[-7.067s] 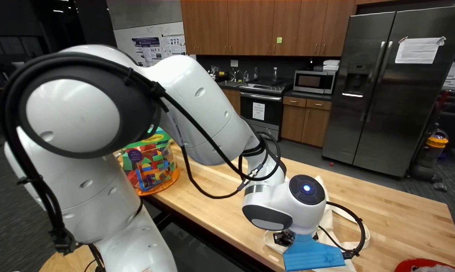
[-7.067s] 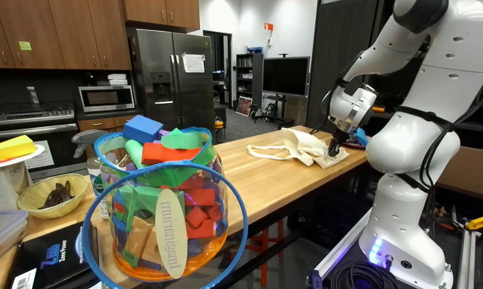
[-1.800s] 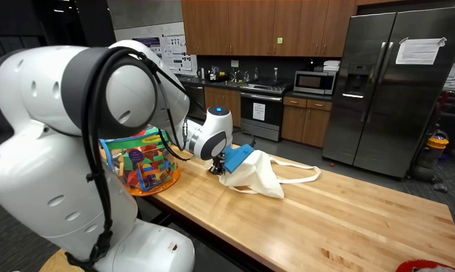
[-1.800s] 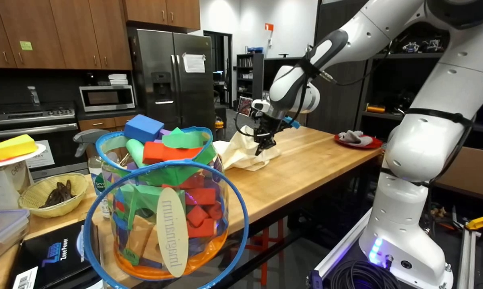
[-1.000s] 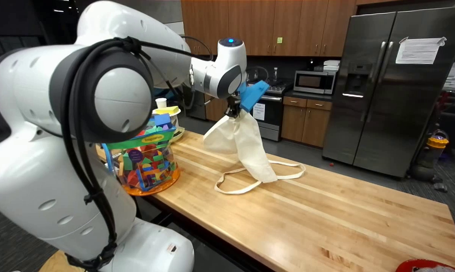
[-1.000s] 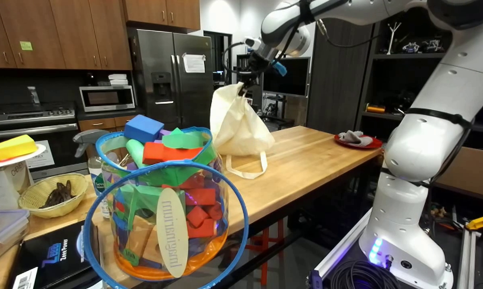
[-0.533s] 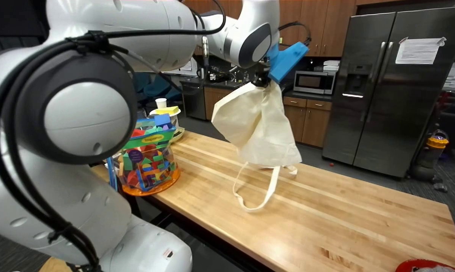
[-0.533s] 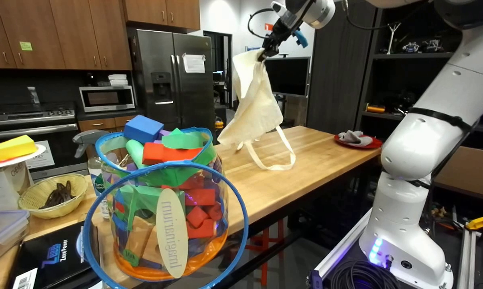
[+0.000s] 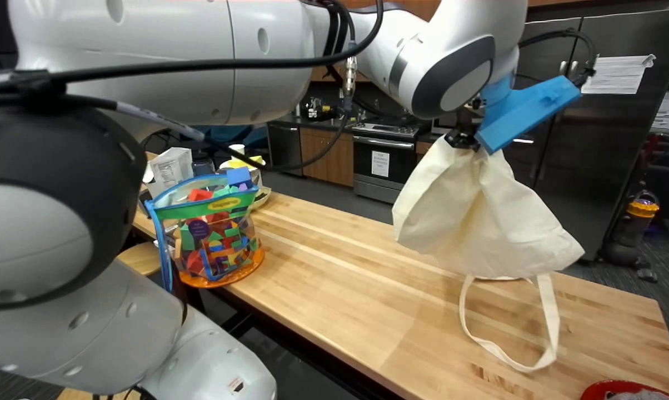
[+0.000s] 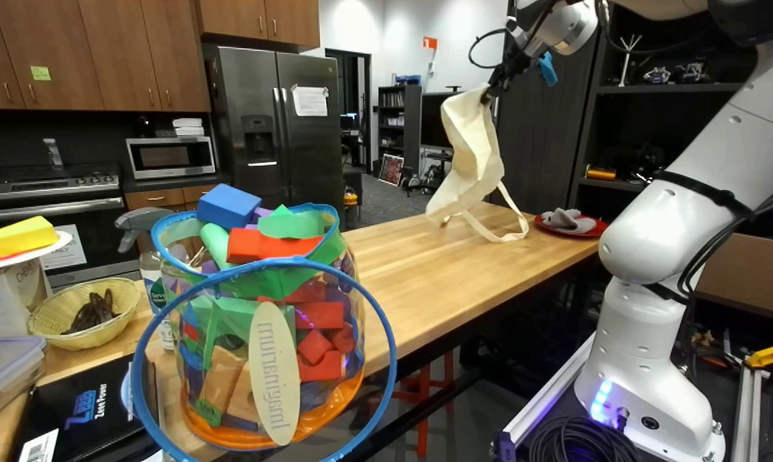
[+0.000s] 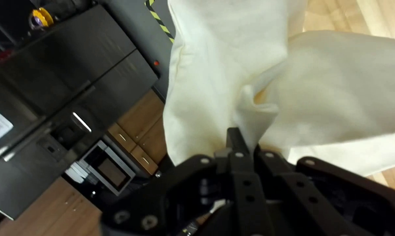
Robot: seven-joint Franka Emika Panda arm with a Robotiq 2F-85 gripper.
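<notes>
In an exterior view, a yellow block lies on a white plate at the left edge. Below it, a wicker basket holds dark brown pieces too small to identify, and a black box with lettering lies in the lower left. Next comes a spray bottle, partly hidden behind a clear bag of coloured blocks, which fills the lower left-centre with blocks heaped above its blue rim. From there the wooden bench runs to the right. Over it, right of centre in the upper half, a cream tote bag hangs from the end effector, which is clenched on the cloth at the end away from the straps. The straps loop down below and rest on the wood. Just right of them, a red plate bears a grey cloth, and the white arm rises along the right side.

In an exterior view, the arm crowds the left, the clear bag stands left of centre, and the tote bag hangs at the right under a blue attachment.

In the wrist view, the fridge and microwave are at the left, the pinched, creased cloth is in the middle, and wood shows at the right.
</notes>
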